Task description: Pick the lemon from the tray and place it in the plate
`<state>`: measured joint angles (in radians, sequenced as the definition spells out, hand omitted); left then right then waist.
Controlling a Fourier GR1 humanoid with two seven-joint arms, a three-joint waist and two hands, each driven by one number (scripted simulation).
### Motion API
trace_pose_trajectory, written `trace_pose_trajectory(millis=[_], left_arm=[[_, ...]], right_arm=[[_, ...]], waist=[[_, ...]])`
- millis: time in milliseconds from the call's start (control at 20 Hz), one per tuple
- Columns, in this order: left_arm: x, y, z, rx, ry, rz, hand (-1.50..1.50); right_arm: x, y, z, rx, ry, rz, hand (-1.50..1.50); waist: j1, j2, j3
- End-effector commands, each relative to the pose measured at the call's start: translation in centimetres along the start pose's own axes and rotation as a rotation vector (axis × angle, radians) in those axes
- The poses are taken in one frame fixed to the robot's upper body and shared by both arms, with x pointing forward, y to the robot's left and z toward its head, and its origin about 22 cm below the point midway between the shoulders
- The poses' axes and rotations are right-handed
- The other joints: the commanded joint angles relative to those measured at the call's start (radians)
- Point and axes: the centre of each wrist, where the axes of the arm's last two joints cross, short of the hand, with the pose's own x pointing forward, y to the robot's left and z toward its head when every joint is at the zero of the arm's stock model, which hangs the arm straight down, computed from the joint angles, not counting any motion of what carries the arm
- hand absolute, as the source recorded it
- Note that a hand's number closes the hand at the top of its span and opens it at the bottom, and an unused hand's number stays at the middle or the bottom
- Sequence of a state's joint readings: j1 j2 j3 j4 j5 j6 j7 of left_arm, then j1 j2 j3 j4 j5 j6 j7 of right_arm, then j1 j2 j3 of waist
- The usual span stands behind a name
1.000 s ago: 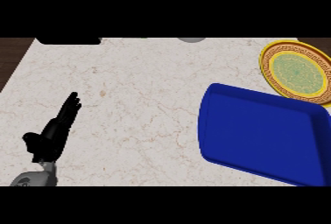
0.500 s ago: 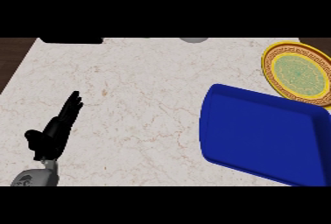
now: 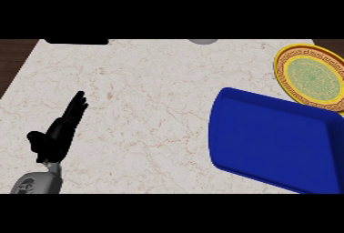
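A blue tray (image 3: 275, 141) lies at the right of the marble counter, and no lemon shows on the part of it in view. Beyond it at the far right lies a yellow plate (image 3: 312, 76) with a green patterned centre, cut by the view's right edge. My left hand (image 3: 59, 132) rests at the lower left, open with straight fingers pointing up and away, far from the tray. My right hand does not show.
A dark object (image 3: 75, 41) sits at the counter's far left edge and a grey round thing (image 3: 202, 41) at the far middle edge. Dark wood (image 3: 13, 54) borders the counter on the left.
The view has shifted slightly: tray and plate sit a little further right and lower than a second ago. My left hand has hardly moved.
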<state>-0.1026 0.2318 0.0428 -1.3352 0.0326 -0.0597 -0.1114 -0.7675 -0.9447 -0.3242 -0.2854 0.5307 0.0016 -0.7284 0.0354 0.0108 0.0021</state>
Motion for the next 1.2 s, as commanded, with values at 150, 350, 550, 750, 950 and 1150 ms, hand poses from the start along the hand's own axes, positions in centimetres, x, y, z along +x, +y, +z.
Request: trace_pose_trajectory(millis=[150,350,550,750,950,1150], left_arm=[[-0.4,0.4,0.8,-0.001,0.01,0.007,0.0],[-1.3,0.6,1.6,-0.006,0.013,0.016,0.0],[-0.5,-0.3,0.6,-0.006,-0.005,0.01,0.0],[0.8,0.7,-0.6,-0.008,-0.008,-0.005,0.0],[-0.5,-1.2,0.6,-0.023,-0.011,-0.004,0.0],[0.1,0.1,-0.3,-0.017,-0.005,-0.006,0.0]], right_arm=[[4.7,6.8,-4.3,0.046,-0.035,-0.027,1.5],[5.6,10.5,-4.4,0.053,-0.008,-0.036,1.5],[5.4,10.7,-4.4,-0.035,0.111,-0.21,1.5],[6.5,12.6,-4.8,-0.018,0.178,-0.172,-1.5],[6.1,13.2,-4.2,0.009,0.249,-0.238,-1.5],[6.5,11.6,-5.1,-0.078,0.232,-0.382,-1.5]], waist=[[0.002,-0.001,-0.001],[0.007,0.002,0.0],[0.015,0.009,0.001],[0.016,0.009,0.001],[0.034,0.016,0.003],[0.014,0.011,0.002]])
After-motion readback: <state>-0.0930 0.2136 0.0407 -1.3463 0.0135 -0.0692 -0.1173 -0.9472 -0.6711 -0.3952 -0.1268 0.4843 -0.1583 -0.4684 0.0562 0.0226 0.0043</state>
